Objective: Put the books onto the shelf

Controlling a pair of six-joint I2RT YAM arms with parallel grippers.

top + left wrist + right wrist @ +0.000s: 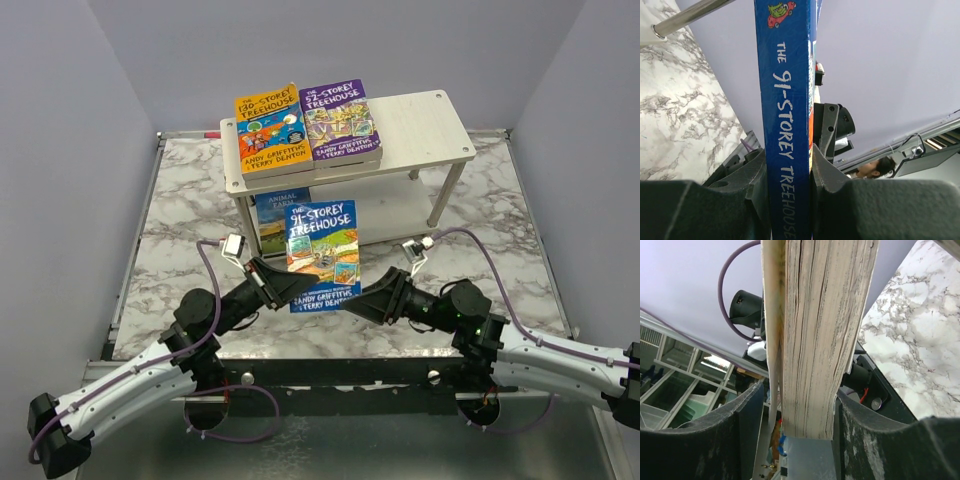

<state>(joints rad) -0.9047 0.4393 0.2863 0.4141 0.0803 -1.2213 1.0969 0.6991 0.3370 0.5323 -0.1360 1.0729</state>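
Transfer in mid-air of the blue book, a "91-Storey Treehouse" paperback. The book is hanging clear of the desk, directly between the two sets of jaws. Its cover is facing the overhead camera and its long axis is running away from the arm bases toward the shelf; how steeply it is tilting cannot be told.

The left jaws, at the end of the left arm, are clamping the book by its spine, one finger pressing each cover. The right jaws, on the right arm, are straddling the opposite page edge. One finger is lying against the block and the other is sitting just beside a loose cover, so they are not gripping yet.

Beyond the left jaws, the orange book and the purple book are lying flat side by side on the upper board. The "Animal Farm" book is lying flat on the lower tier, just past the held book's far end.

The bare part of the upper board is lying ahead and outward of the right jaws. The right arm is therefore judged the nearer one for placing, with the spine side trailing.
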